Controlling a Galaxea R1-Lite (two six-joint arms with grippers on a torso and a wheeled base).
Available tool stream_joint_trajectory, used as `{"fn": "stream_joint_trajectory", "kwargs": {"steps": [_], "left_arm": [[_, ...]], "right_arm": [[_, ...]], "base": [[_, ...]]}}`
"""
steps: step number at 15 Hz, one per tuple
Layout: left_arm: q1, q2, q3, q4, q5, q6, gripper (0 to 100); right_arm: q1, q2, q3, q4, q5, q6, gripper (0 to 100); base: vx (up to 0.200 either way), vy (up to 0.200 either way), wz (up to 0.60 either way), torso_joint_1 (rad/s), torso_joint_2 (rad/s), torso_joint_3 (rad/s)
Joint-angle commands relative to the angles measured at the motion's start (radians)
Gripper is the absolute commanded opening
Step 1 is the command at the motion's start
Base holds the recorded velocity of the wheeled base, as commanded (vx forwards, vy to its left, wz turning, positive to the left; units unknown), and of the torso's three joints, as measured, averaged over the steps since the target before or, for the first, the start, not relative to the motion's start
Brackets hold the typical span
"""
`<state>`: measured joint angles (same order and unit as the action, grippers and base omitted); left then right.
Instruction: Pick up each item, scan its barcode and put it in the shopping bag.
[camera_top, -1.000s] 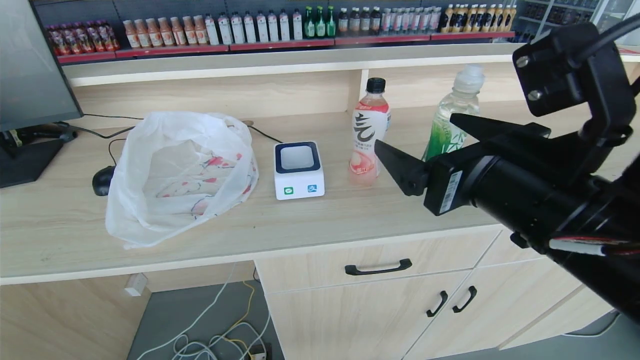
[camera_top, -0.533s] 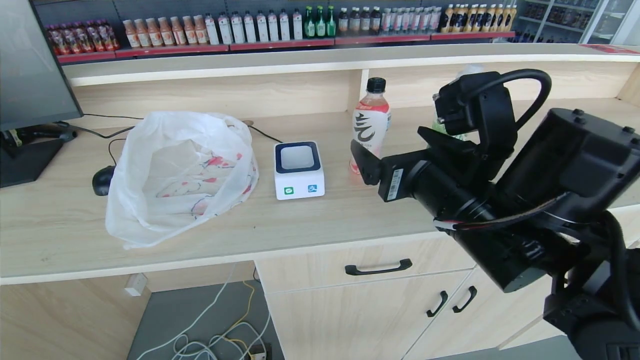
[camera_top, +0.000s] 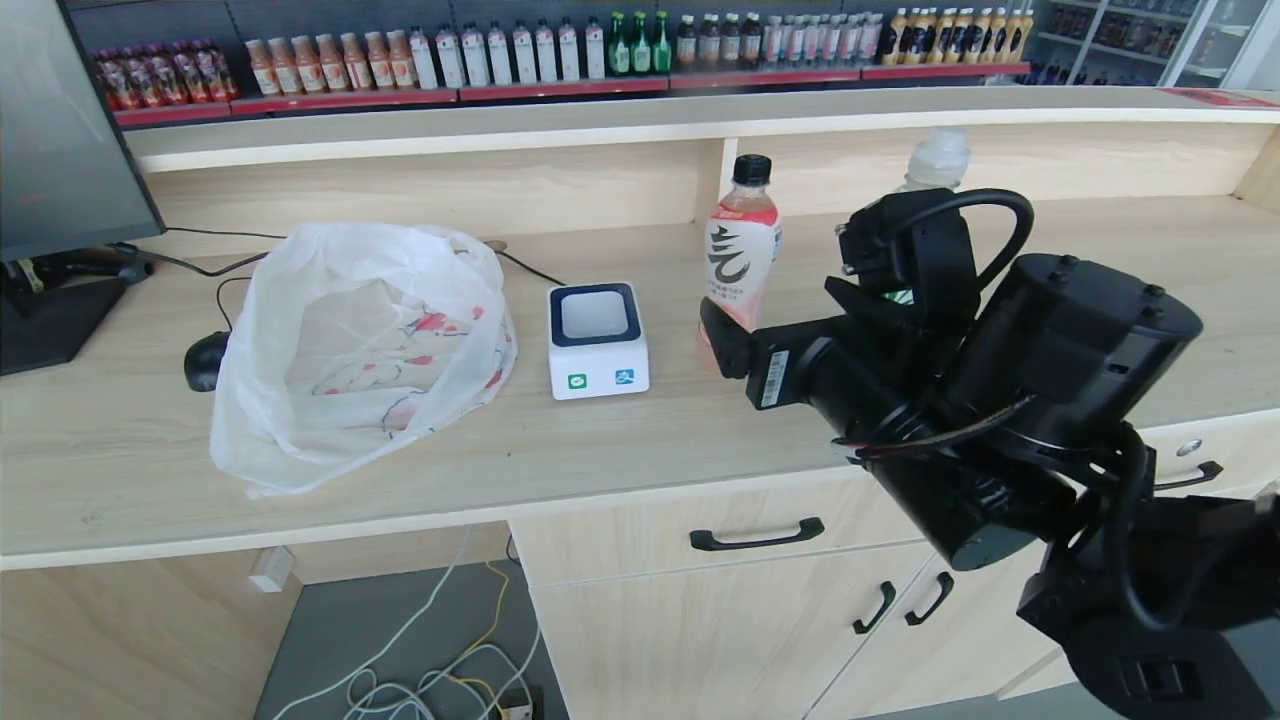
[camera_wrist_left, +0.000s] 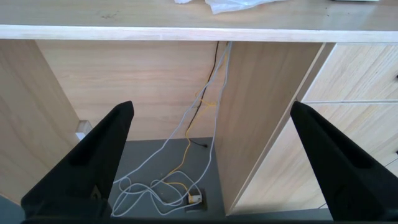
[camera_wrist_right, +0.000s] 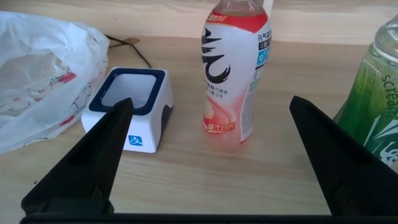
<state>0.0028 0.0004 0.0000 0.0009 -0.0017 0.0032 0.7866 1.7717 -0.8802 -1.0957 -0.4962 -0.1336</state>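
Behind the right arm (camera_top: 1050, 340), the green bottle (camera_top: 938, 158) stands mostly hidden.

Ahead of the black gripper (camera_wrist_right: 209, 101): a pink-and-white bottle (camera_wrist_right: 235, 74) with a black brushstroke. Beyond one finger, a green bottle (camera_wrist_right: 373, 106); beyond the other, a white, navy-rimmed scanner (camera_wrist_right: 132, 109) and white, red-printed bag (camera_wrist_right: 43, 81).

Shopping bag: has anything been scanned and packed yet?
Done: nothing clearly; the bag has unclear contents. In hand: nothing; the open right tool faces the pink bottle. Left: that and the green bottle stand on the counter, to be scanned and bagged.
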Motion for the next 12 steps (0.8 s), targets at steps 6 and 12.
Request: {"fn": "stream_joint_trajectory", "kwargs": {"steps": [6, 12], "left_arm": [[0.0, 0.0, 0.0, 0.001, 0.0, 0.0, 100], [0.0, 0.0, 0.0, -0.001, 0.0, 0.0, 100]], "right_arm": [[-0.043, 0.058, -0.003, -0.033, 0.061, 0.0, 100], [-0.101, 0.127, -0.054, -0.041, 0.117, 0.0, 100]], "base": [[0.0, 0.0, 0.0, 0.0, 0.0, 0.0], [0.0, 0.0, 0.0, 0.0, 0.0, 0.0]]}}
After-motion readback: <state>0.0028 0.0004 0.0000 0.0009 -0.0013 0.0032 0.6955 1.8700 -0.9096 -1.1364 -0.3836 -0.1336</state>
